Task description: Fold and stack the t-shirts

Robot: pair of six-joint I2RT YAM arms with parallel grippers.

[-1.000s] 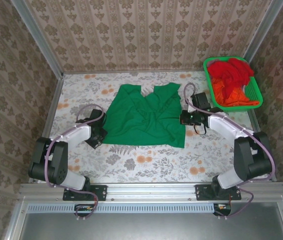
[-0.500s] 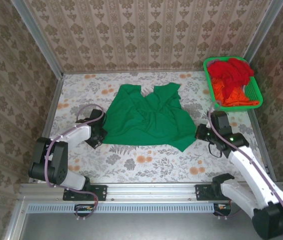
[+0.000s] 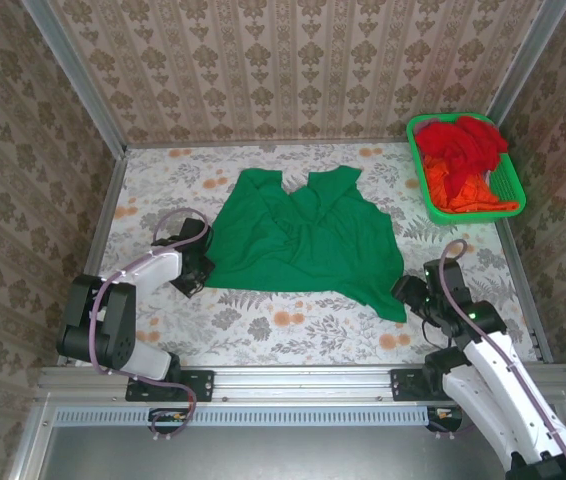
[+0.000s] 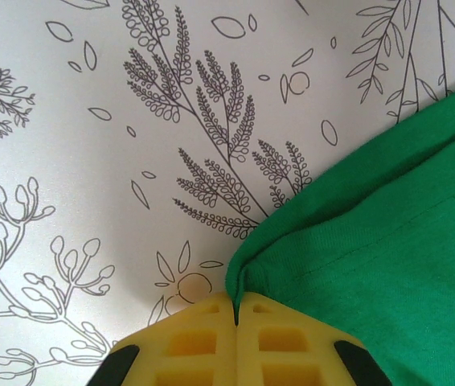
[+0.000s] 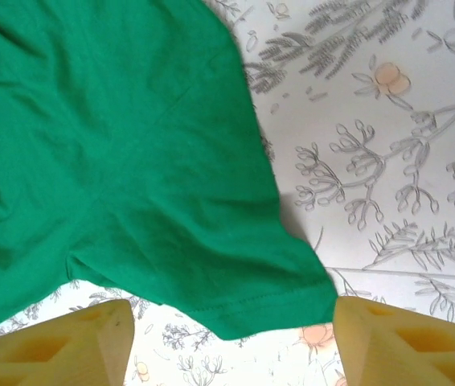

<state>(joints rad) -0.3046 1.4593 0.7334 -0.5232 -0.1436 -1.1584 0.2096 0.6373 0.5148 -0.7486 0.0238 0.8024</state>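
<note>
My right gripper [image 3: 410,293] has moved a long way since a second ago. Back then it was up beside the right side of the green shirt [image 3: 298,240], close to the basket [image 3: 512,205]. Now it is down near the front edge of the table [image 3: 283,330], just beside the shirt's near right corner. That corner has come along with it. It used to sit straight under the shirt, and now it sticks out toward the front right, so the bottom edge slants. From my right wrist I see my right gripper [image 5: 231,322] with its two yellow fingers [image 5: 59,346] spread wide apart. The corner of the green shirt [image 5: 115,145] lies flat on the table [image 5: 388,161] between them, and neither finger pinches it. My left gripper [image 3: 195,273] has not moved at all. It sits at the shirt's near left corner, just like before. From my left wrist I see my left gripper [image 4: 234,310] pressed fully closed, with the folded edge of the green shirt [image 4: 372,265] caught in the thin line where the yellow fingers meet. The green shirt lies spread out in the middle of the table, a bit wrinkled. The red shirt [image 3: 463,143] and the orange shirt [image 3: 460,197] sit piled in the basket at the far right corner, same as before.
</note>
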